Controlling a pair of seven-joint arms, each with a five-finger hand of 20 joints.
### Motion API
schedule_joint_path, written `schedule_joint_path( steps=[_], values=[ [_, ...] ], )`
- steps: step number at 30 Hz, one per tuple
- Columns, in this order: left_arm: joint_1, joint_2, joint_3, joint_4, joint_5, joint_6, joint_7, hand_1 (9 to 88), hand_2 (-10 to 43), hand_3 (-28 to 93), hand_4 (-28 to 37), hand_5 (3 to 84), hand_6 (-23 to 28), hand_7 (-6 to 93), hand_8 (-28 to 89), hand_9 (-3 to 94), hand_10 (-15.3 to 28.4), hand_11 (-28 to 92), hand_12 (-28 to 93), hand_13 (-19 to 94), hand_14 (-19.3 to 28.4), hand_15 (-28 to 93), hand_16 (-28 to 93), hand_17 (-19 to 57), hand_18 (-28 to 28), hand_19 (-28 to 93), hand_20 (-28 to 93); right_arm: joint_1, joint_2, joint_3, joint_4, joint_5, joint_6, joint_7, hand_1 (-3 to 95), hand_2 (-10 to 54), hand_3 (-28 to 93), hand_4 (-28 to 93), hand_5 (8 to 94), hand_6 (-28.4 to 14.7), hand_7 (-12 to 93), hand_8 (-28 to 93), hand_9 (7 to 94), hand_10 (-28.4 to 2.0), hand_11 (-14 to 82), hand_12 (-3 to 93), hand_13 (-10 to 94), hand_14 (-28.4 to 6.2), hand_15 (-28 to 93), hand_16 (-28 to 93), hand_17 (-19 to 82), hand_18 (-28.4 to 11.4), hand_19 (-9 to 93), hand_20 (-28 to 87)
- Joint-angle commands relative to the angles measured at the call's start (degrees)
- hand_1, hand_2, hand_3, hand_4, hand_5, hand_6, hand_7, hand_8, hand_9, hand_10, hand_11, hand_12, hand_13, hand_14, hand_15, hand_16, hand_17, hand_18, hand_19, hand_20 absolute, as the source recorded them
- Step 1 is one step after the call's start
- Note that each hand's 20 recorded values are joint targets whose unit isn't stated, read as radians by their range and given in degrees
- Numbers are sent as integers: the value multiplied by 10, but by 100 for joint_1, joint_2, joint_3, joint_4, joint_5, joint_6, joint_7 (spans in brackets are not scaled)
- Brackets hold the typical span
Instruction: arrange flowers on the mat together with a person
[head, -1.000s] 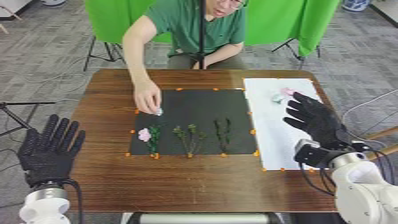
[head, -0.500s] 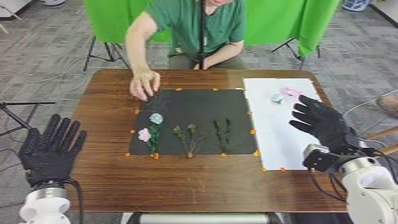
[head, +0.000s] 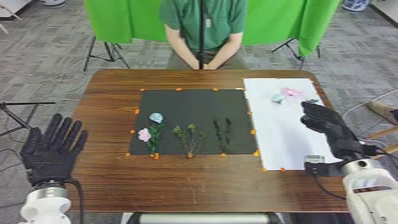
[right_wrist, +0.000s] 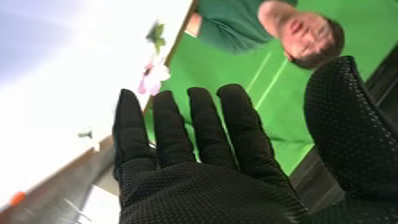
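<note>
A pale pink flower (head: 291, 92) with green leaves lies on the white sheet (head: 277, 137) beyond the wide-open right hand (head: 337, 131); the left hand (head: 51, 154) is only partly spread.

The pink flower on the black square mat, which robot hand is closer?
Left. The left hand is left of the flower, near the table's edge; the right hand is across the mat, over the white sheet.

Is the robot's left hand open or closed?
Open: the left hand has its fingers straight and slightly apart, none curled in.
</note>
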Motion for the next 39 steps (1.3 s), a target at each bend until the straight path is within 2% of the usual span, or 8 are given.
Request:
schedule_joint_path(
  steps=[1,9,22,25,27,30,34,39],
  values=[
    [81,3,61,-10,-10,82,-39,244,122,751,-283,427,78,148,-113,359,130,181,51,274,140,246,-74,-78,155,383,100,592,486,-227,255,-2427,289,449,280,6,805,-265,324,-47,168,-119,324,-121,71,114,271,-134,74,105,111,-164,358,119],
    [154,-53,57,-29,-13,96,-62,245,122,751,-283,427,77,148,-113,358,128,181,51,259,146,251,-69,-79,153,381,100,1034,952,-537,745,-4358,-215,1182,297,-9,811,-267,331,-47,179,-125,324,-118,85,109,276,-137,70,110,123,-147,367,115],
    [176,-79,111,-31,-16,107,-73,246,123,750,-283,426,77,149,-114,358,127,182,51,267,148,255,-70,-79,154,380,102,1896,1574,-1325,1789,-4685,-1057,1306,355,-59,825,-281,313,-44,199,-129,332,-107,99,107,252,-144,55,116,95,-153,368,94],
    [156,-77,141,-25,10,141,-91,249,123,749,-283,426,77,150,-114,358,127,182,51,267,147,256,-70,-79,154,380,102,2058,1622,-1513,2005,-4582,-1210,1325,366,-46,821,-282,326,-29,216,-145,357,-106,99,98,252,-115,48,109,87,-153,371,85],
    [130,-74,184,-17,139,156,-158,252,132,749,-283,427,76,151,-114,360,121,184,51,268,147,255,-70,-79,154,381,102,2091,1612,-1492,2088,-4466,-1509,1224,369,-19,816,-282,337,-26,222,-151,368,-103,101,89,248,-101,43,95,76,-154,373,76],
    [81,-48,264,12,116,125,-205,252,137,751,-283,427,75,154,-114,361,119,186,50,269,148,257,-69,-79,155,381,103,2053,1607,-1532,2201,-4508,-1511,1190,387,16,812,-283,340,-15,235,-157,380,-89,110,84,243,-95,46,84,65,-152,366,64],
    [63,-30,362,33,128,133,-285,252,138,752,-283,429,76,157,-115,362,119,187,50,270,147,258,-69,-79,156,382,103,1987,1602,-1644,2267,-4568,-1234,1278,424,34,810,-283,424,17,271,-182,506,-84,139,106,302,-93,100,82,61,-150,351,43],
    [46,-58,400,47,143,122,-354,254,136,753,-283,430,77,161,-116,362,118,188,50,271,147,260,-69,-80,156,384,104,1909,1604,-1760,2301,-4536,-883,1313,467,-5,770,-283,535,19,306,-134,660,-81,196,216,446,-98,175,182,50,-165,352,27]
  ],
)
